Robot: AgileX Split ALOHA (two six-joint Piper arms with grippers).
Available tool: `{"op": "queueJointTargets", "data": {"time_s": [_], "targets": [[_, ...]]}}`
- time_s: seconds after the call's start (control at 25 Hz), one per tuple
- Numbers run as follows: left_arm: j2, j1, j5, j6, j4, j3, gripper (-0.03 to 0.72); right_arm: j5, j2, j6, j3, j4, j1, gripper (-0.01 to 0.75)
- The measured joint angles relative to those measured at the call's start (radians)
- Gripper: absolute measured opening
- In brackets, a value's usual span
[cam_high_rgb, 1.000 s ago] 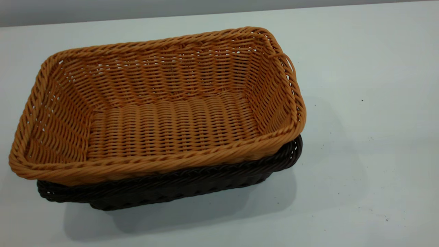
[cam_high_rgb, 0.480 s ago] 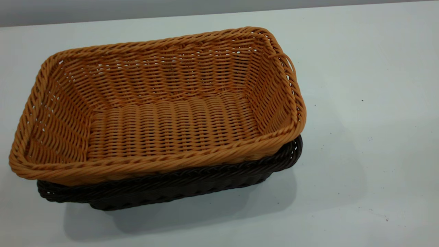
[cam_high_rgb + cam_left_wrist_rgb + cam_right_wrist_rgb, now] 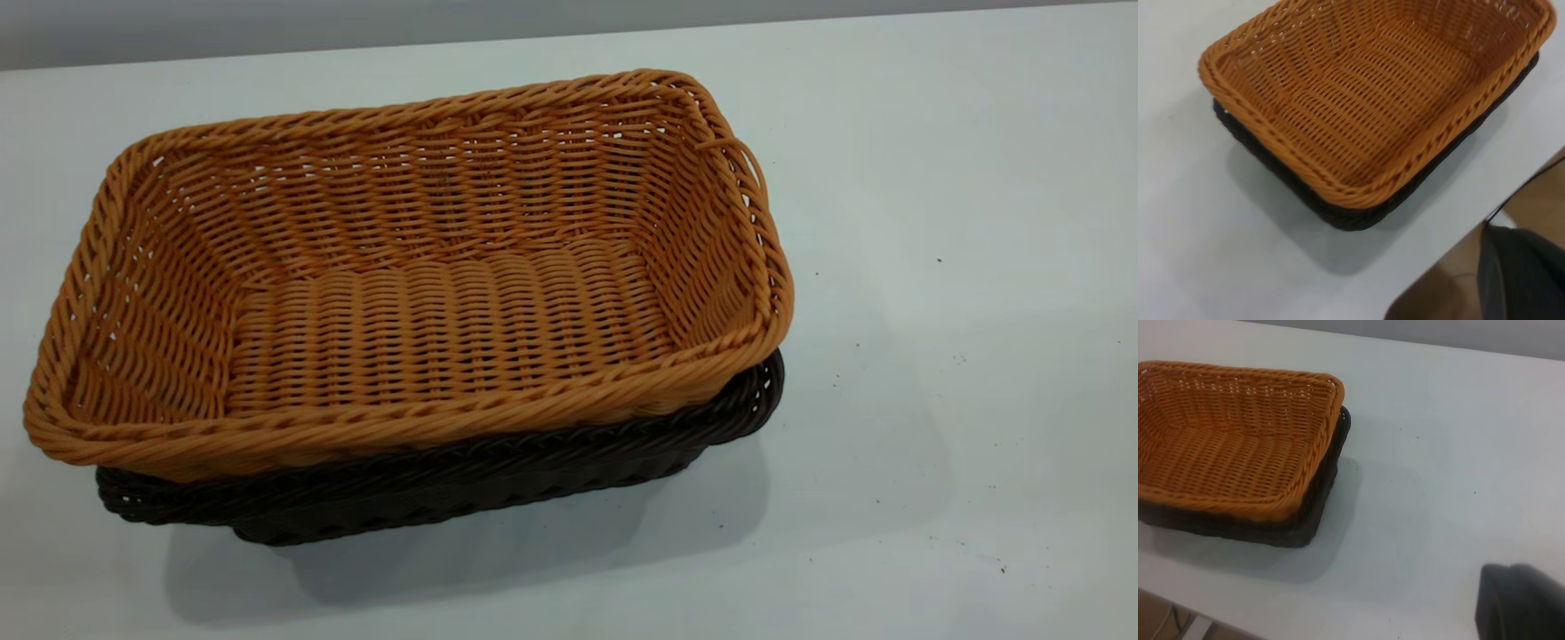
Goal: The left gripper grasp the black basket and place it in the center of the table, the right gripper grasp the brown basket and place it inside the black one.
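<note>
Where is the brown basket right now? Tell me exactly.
The brown basket sits nested inside the black basket, left of centre in the exterior view, on the table; neither hand touches it.

white-grey table, black basket directly on it, small dark specks

Three raised views, shared baskets
</note>
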State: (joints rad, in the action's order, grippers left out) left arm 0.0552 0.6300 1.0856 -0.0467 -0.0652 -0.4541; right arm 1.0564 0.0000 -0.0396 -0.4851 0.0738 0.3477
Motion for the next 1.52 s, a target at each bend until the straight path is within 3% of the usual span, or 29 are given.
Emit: {"op": "queueJointTargets", "data": {"time_s": [0.72, 0.84, 1.16, 1.32, 1.52], "targets": [[-0.011, 0.001, -0.012, 0.003, -0.008, 0.006, -0.001, 0.002, 0.000, -0.001, -0.001, -0.001, -0.015, 0.002], [-0.011, 0.001, -0.012, 0.003, -0.008, 0.006, -0.001, 0.003, 0.000, -0.001, -0.001, -0.001, -0.074, 0.002], [-0.011, -0.020, -0.011, 0.002, -0.007, 0.006, -0.001, 0.003, 0.000, -0.001, -0.001, -0.001, -0.322, 0.002], [-0.011, -0.104, -0.011, 0.002, -0.007, 0.006, -0.001, 0.003, 0.000, -0.001, -0.001, -0.001, -0.426, 0.002], [-0.011, -0.267, -0.011, 0.002, -0.007, 0.006, -0.001, 0.003, 0.000, -0.001, -0.001, -0.001, -0.508, 0.002]]}}
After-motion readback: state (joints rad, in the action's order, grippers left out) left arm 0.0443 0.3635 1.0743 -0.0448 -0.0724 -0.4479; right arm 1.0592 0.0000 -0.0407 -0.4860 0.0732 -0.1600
